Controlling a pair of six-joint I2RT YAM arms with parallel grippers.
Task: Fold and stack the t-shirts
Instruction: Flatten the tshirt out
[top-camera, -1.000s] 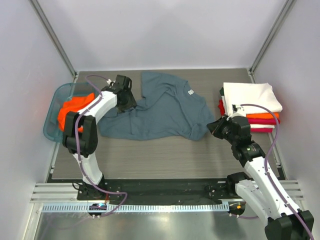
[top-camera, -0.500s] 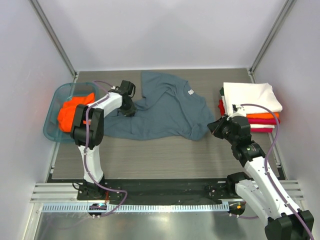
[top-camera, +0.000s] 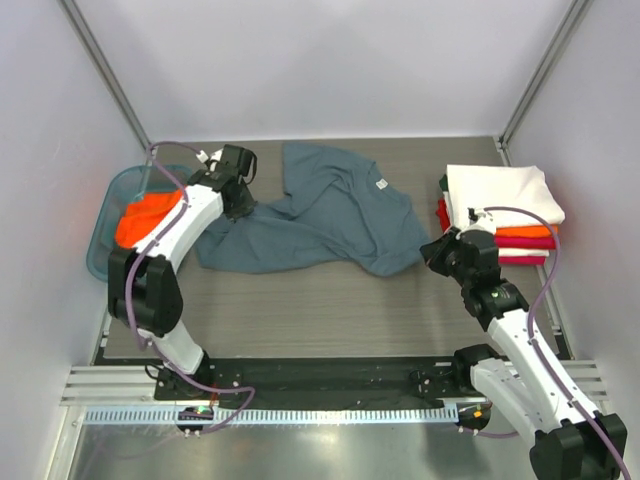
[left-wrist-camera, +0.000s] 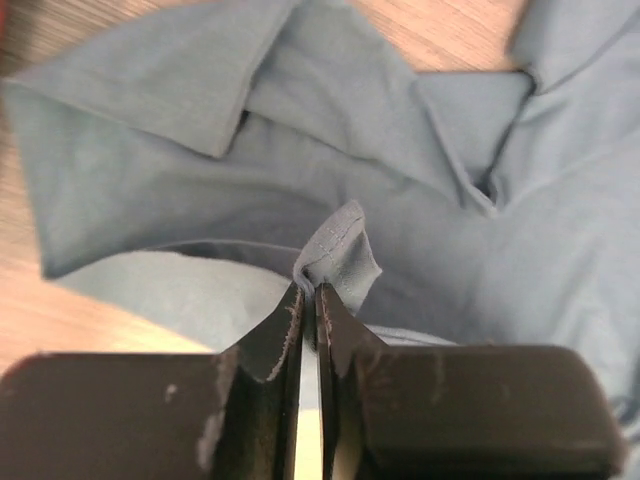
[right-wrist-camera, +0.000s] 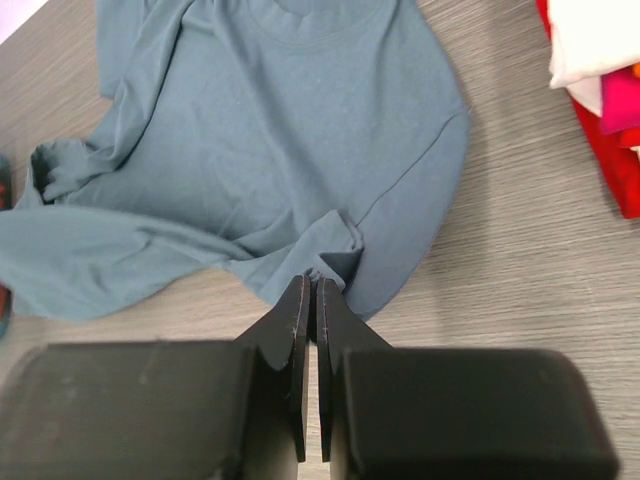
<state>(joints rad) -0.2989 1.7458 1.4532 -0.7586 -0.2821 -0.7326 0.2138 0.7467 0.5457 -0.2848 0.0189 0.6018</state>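
Pinching t-shirt (left-wrist-camera: 150, 170) fold, left fingers (left-wrist-camera: 268, 345) half-cropped

Bright, even white light falls from above. The desk (top-camera: 330, 300) shows no glare, only faint soft shadows beside the arms near its left and right edges and in the folds of the blue-grey t-shirt (top-camera: 330, 215). The top view is sharp. The left wrist view is soft, cloth and wood smeared, the left gripper (left-wrist-camera: 309, 292) dark and unfocused. The right wrist view keeps the wood grain crisp, with the right gripper (right-wrist-camera: 311, 282) dim and slightly soft.
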